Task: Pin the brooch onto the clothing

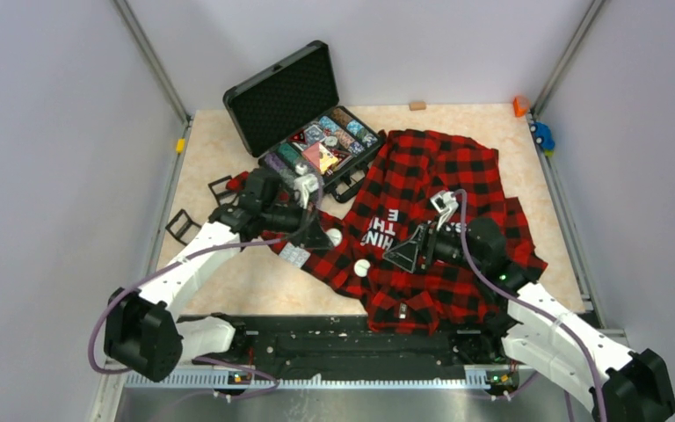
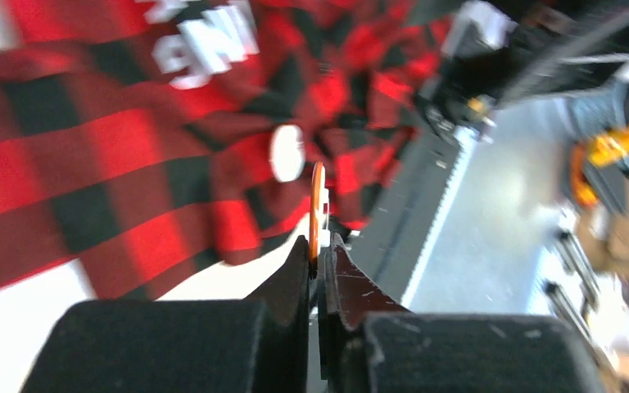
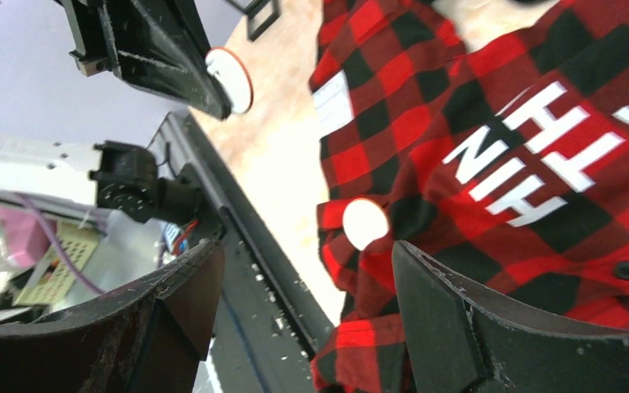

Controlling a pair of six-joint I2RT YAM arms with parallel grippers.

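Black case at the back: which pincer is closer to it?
Left. The left pincer sits just in front of the open case, pinching a brooch; the right pincer hovers farther off over the checked shirt.

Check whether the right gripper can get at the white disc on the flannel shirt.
Probably yes. The right gripper hangs open above the flannel shirt, the white disc lies uncovered ahead of it, and the left gripper, shut on the brooch, stands aside.

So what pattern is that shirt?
Red-and-black checks on the shirt, with white lettering; right wrist view shows it best.
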